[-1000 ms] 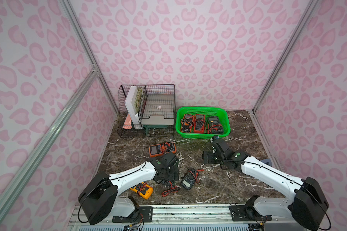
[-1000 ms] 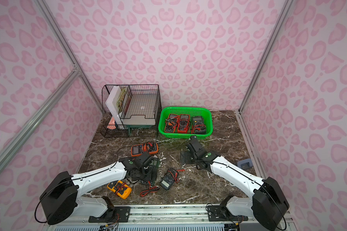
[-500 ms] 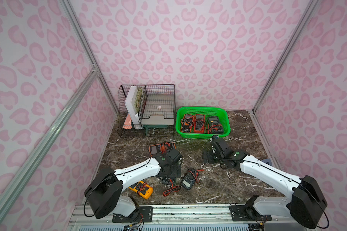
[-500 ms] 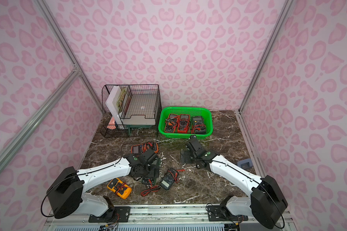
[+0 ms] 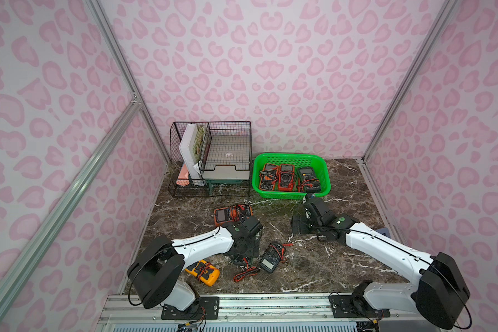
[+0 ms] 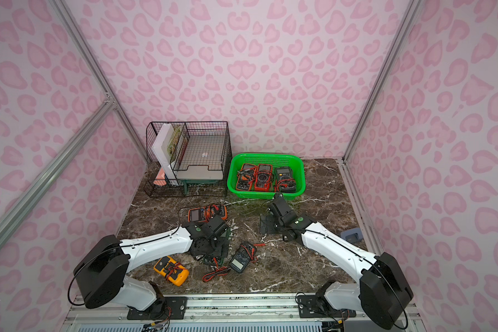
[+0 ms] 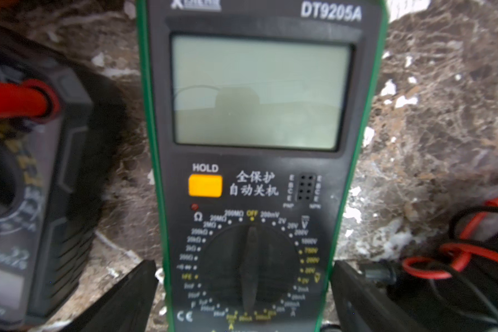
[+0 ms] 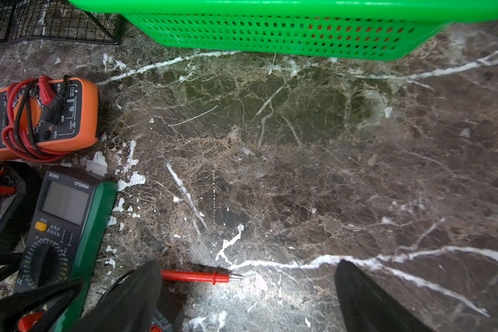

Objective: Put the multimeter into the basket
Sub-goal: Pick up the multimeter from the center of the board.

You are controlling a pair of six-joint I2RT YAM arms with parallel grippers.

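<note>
- Left wrist view: the green-edged multimeter (image 7: pixel 256 172) lies flat on the tabletop (image 7: pixel 443 129), and my left end effector (image 7: pixel 245 270) straddles its dial end, jaws apart.
- To grip well, I should close squarely on its long edges, clear of the red leads (image 7: pixel 472 254) alongside.
- The basket (image 5: pixel 289 156) sits well apart at the back; my right end effector (image 8: pixel 247 266), also apart, hovers empty near it.

Left arm (image 5: pixel 204 245), right arm (image 5: pixel 385 248): white shells, black joints, green dots, black cables
</note>
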